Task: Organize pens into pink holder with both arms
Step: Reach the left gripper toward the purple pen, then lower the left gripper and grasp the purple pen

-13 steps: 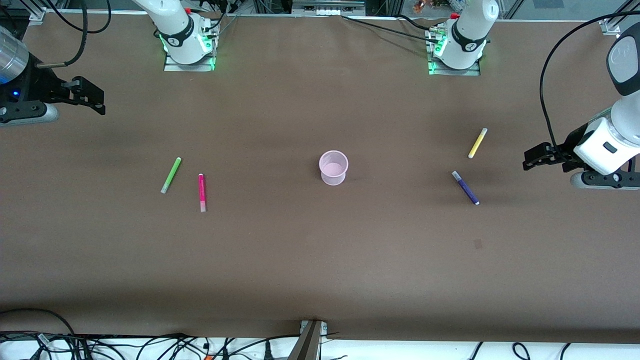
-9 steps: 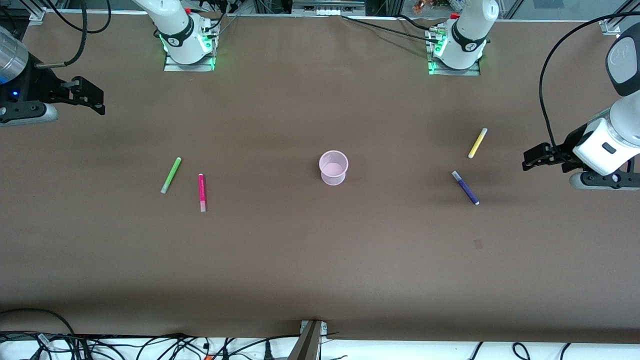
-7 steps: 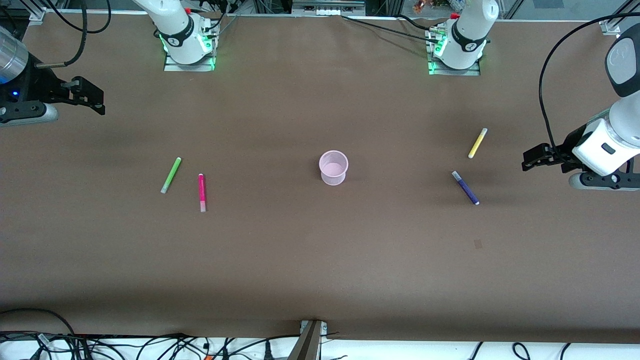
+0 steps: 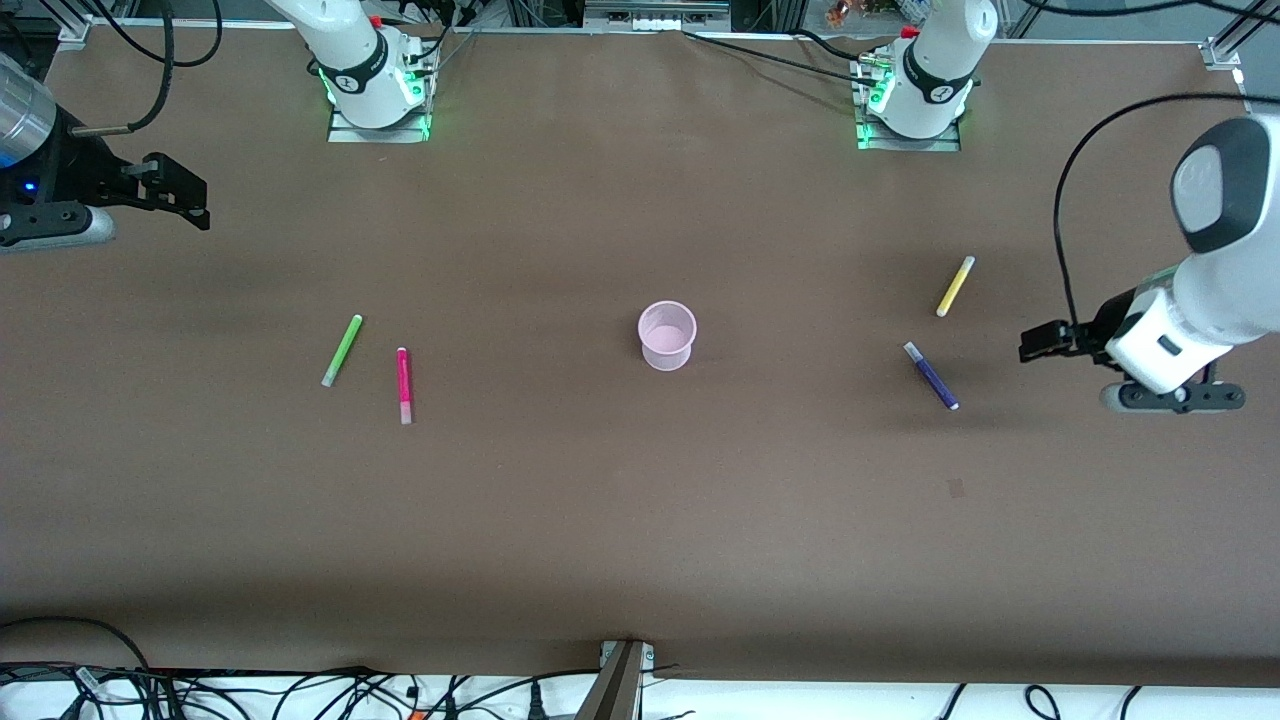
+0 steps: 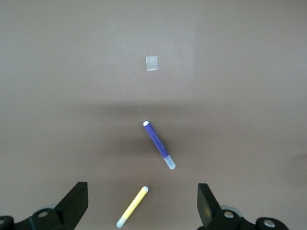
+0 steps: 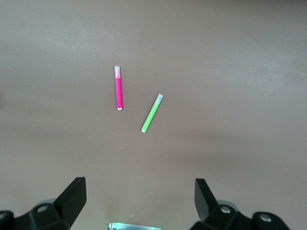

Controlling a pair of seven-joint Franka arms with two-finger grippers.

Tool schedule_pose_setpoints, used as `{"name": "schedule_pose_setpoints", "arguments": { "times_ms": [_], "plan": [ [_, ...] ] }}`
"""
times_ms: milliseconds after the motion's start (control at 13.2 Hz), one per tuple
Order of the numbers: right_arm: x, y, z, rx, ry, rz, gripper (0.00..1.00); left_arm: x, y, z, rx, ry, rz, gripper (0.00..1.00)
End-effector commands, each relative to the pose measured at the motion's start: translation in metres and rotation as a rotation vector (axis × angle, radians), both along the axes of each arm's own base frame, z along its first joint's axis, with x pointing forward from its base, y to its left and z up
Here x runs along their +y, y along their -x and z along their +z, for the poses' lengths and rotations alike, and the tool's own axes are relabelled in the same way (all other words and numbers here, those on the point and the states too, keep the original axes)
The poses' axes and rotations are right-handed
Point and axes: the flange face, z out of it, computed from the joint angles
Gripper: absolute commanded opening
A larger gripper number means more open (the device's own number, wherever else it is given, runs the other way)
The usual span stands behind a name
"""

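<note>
Left gripper, jaws spread and empty, hangs at three o'clock of the purple pen; right gripper, also spread, waits.

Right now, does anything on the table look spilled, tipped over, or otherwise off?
Nothing spilled or damaged. The translucent pale-pink plastic cup stands upright and empty, while the green, magenta, yellow and dark purple pens lie scattered flat. One oddity: a small pale patch on the brown table cover.

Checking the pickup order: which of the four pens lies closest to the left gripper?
The dark purple pen, lying nearer the front camera than the yellow pen. The open left gripper hovers just beside it; green and magenta lie toward the right arm's end.
</note>
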Motion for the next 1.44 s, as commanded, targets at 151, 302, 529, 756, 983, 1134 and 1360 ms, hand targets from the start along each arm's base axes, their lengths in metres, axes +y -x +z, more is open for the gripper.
{"name": "schedule_pose_setpoints", "arguments": {
  "times_ms": [151,302,529,756,983,1134,1360],
  "plan": [
    [-0.002,-0.002,0.006,-0.002,0.008,-0.01,1.0,0.0,-0.003,-0.103,0.039,-0.01,0.088,1.0],
    [-0.002,-0.003,0.005,-0.001,0.008,-0.01,1.0,0.0,0.01,-0.142,-0.004,-0.019,0.168,1.0],
    [-0.002,-0.003,0.005,-0.001,0.008,-0.01,1.0,-0.004,0.024,-0.185,0.049,-0.047,0.356,1.0],
    [-0.002,-0.003,0.005,-0.001,0.008,-0.01,1.0,-0.024,0.03,-0.225,0.111,-0.073,0.432,1.0],
    [-0.002,-0.002,0.005,0.001,0.008,-0.01,1.0,-0.021,0.028,-0.241,0.1,-0.067,0.445,1.0],
    [-0.002,-0.002,0.005,0.001,0.008,-0.01,1.0,-0.021,0.027,-0.251,0.087,-0.063,0.447,1.0],
    [-0.002,-0.002,0.005,0.002,0.008,-0.01,1.0,-0.02,0.027,-0.258,0.093,-0.065,0.446,1.0]
  ]
}}
